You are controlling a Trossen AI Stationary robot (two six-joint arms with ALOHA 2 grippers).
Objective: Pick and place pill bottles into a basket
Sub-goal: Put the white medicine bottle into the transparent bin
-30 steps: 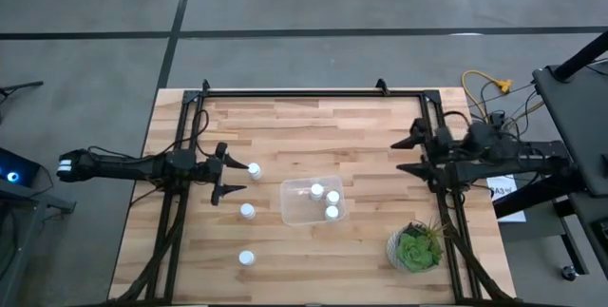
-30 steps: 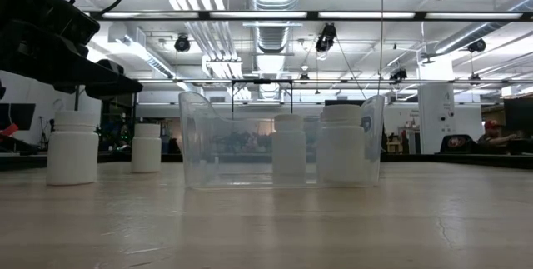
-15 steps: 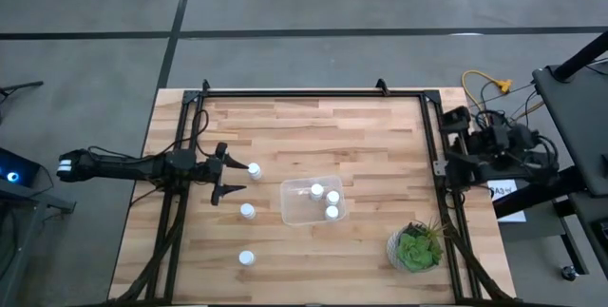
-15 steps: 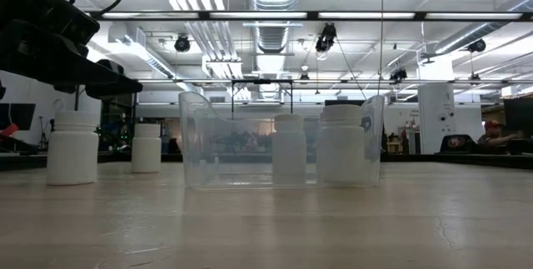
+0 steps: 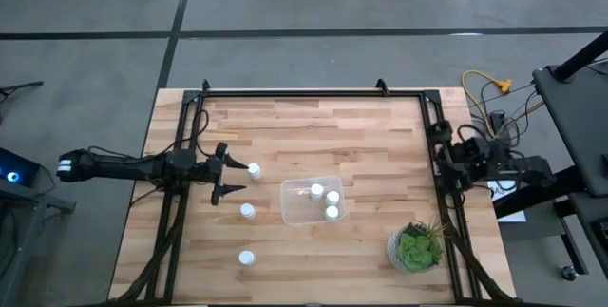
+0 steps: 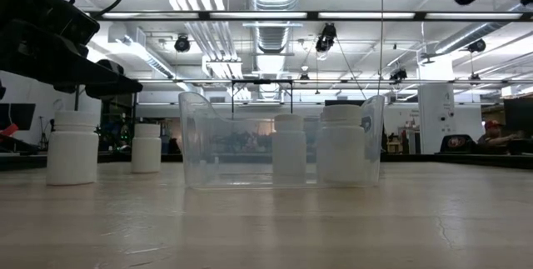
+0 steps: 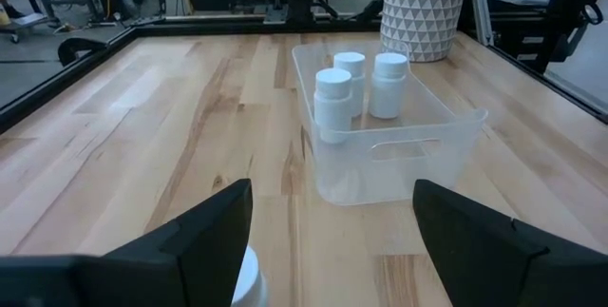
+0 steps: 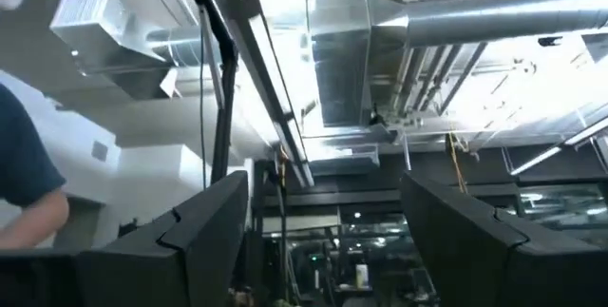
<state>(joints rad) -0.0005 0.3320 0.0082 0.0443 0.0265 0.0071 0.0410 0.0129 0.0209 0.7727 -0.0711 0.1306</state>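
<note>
While three pill bottles already stand upright inside the clear basket (image 5: 313, 201) at mid-tabletop, the left hand (image 5: 228, 173) hovers at the left side of the tabletop (image 5: 313, 126) with its two fingers (image 7: 204, 240) spread apart and nothing between them. A fourth pill bottle (image 5: 254, 169) stands just beside the far fingertip, a shade to the right of the hand and nearer that far finger than the gap, so the coming grasp looks to turn on the hand shifting slightly toward the far edge to bring the bottle between the fingers. It stands upright, long axis vertical (its cap peeks out between the fingers in the left wrist view), so a level, side-on closing would suit it.

Counted from above, six bottles in all: three in the basket and three loose on the wood. The loose ones are the bottle at the fingertip, a second bottle (image 5: 247, 211) nearer the front, and a third bottle (image 5: 246, 259) nearest the front edge, all left of the basket and so closer to the left arm.

Raised high over the tabletop's right side, the right hand (image 8: 318, 240) points up at the ceiling, its fingers likewise apart and empty. One potted plant (image 5: 415, 247) sits at the near right corner.
</note>
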